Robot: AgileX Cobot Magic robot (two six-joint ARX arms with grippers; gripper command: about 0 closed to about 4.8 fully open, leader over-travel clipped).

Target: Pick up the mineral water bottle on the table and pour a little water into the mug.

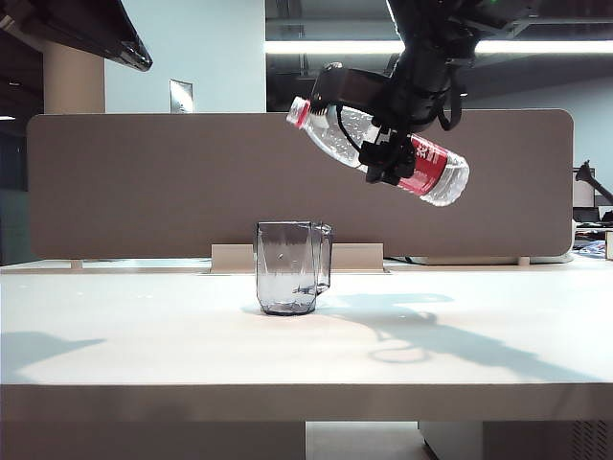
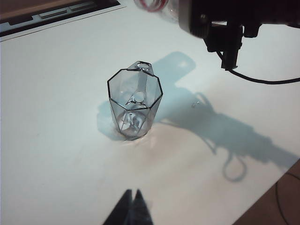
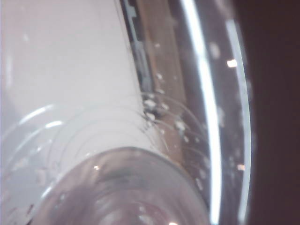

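Note:
The mineral water bottle (image 1: 335, 132) hangs in the air, tilted nearly level, its red-ringed neck pointing left and a bit higher than its base. My right gripper (image 1: 388, 165) is shut on its middle, beside the red label. It hovers above and to the right of the mug (image 1: 292, 266), which stands upright on the table (image 1: 144, 345). In the right wrist view the clear bottle (image 3: 140, 164) fills the picture and hides the jaws. In the left wrist view the mug (image 2: 135, 103) stands ahead of my left gripper (image 2: 132, 193), shut and empty; the bottle neck (image 2: 151, 3) shows at the far edge.
A brown-grey partition panel (image 1: 144, 182) runs along the table's back edge. My dark left gripper hangs at the upper left. A black cable (image 2: 262, 80) trails from the right arm (image 2: 243, 14) over the table.

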